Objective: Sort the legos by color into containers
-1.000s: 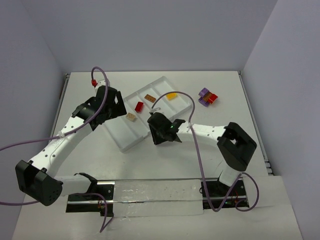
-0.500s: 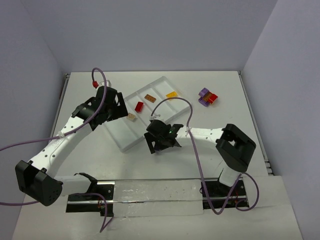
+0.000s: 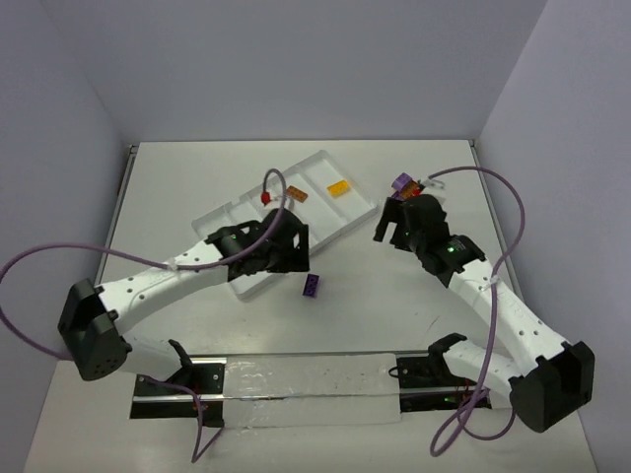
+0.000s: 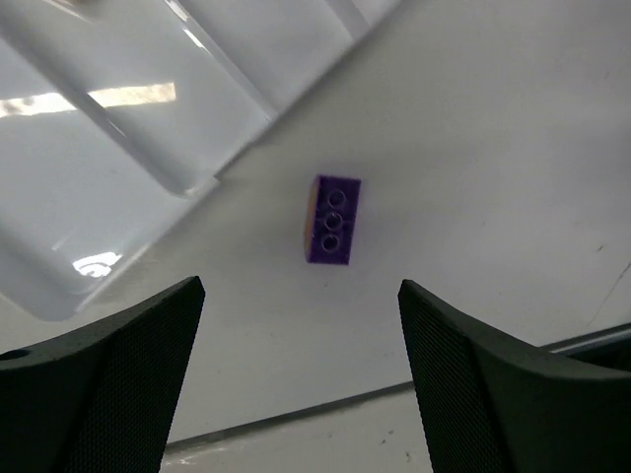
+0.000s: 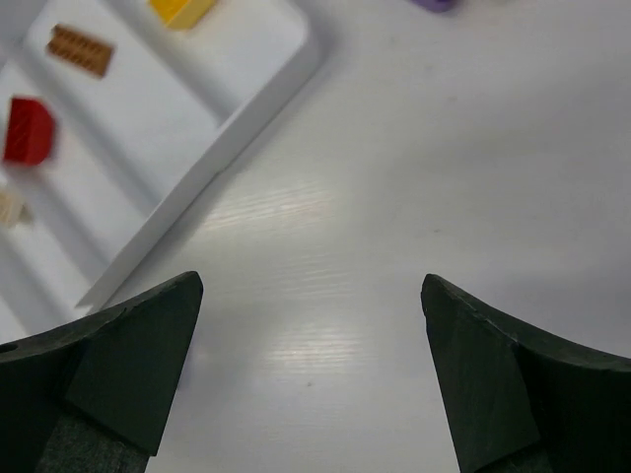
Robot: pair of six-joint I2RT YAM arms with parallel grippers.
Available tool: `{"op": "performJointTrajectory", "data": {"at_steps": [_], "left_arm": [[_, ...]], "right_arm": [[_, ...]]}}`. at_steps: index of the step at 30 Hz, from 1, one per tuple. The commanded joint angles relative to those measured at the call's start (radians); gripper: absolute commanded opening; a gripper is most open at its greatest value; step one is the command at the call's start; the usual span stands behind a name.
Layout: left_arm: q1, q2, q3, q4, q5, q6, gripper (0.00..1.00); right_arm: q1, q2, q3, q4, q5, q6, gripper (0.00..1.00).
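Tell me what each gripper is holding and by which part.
Nothing is held. The left gripper is open above the purple brick on the table; the right gripper is open too.

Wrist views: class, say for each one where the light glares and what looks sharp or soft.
Left wrist: bright glare streaks lie on the tray, while the purple brick is sharp. Right wrist: there is a pale sheen on the table, and the red brick at the left edge looks soft-edged.

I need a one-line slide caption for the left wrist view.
Open left jaws above a purple lego on the table beside the white tray.
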Motion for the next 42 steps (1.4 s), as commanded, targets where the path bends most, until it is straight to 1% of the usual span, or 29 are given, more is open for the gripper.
{"op": "performJointTrajectory", "data": {"at_steps": [1, 2, 8, 14, 20, 23, 25, 28, 30, 33, 35, 37, 39, 40, 42], "left_arm": [[-0.071, 0.097, -0.011, 0.093, 0.033, 0.013, 0.87], [-0.088, 0.142, 0.003, 0.098, 0.039, 0.025, 0.86], [-0.154, 0.313, 0.075, 0.095, 0.018, 0.07, 0.84], [-0.154, 0.413, 0.101, 0.101, -0.015, 0.064, 0.84], [-0.152, 0.486, 0.141, 0.105, -0.047, 0.089, 0.82], [-0.141, 0.531, 0.166, 0.113, -0.047, 0.107, 0.79], [-0.136, 0.559, 0.18, 0.115, -0.049, 0.114, 0.74], [-0.131, 0.575, 0.187, 0.112, -0.067, 0.118, 0.67], [-0.128, 0.577, 0.188, 0.113, -0.068, 0.12, 0.65], [-0.126, 0.584, 0.2, 0.106, -0.072, 0.12, 0.5], [-0.126, 0.584, 0.217, 0.096, -0.078, 0.12, 0.36], [-0.126, 0.579, 0.228, 0.079, -0.085, 0.12, 0.26], [-0.125, 0.557, 0.255, 0.045, -0.095, 0.124, 0.08], [-0.124, 0.541, 0.269, 0.027, -0.099, 0.127, 0.01], [-0.116, 0.506, 0.293, 0.009, -0.1, 0.131, 0.0]], "right_arm": [[-0.161, -0.061, -0.007, -0.068, -0.015, -0.019, 0.99], [-0.209, -0.069, -0.001, -0.068, -0.027, -0.029, 0.99], [-0.293, -0.104, 0.033, -0.068, -0.058, -0.055, 1.0], [-0.297, -0.131, 0.003, -0.051, -0.108, -0.037, 1.0], [-0.295, -0.152, -0.028, -0.049, -0.118, -0.031, 0.99], [-0.295, -0.156, -0.034, -0.047, -0.126, -0.03, 1.0], [-0.297, -0.159, -0.04, -0.045, -0.118, -0.034, 1.0], [-0.297, -0.159, -0.043, -0.043, -0.12, -0.034, 1.0], [-0.297, -0.159, -0.049, -0.036, -0.127, -0.031, 1.0], [-0.297, -0.15, -0.057, -0.026, -0.129, -0.028, 1.0], [-0.297, -0.145, -0.055, -0.022, -0.136, -0.026, 1.0], [-0.297, -0.144, -0.051, -0.02, -0.133, -0.028, 0.99], [-0.296, -0.145, -0.045, -0.022, -0.13, -0.029, 0.99], [-0.297, -0.146, -0.042, -0.023, -0.128, -0.03, 0.99], [-0.297, -0.152, -0.039, -0.025, -0.125, -0.031, 0.99]]}}
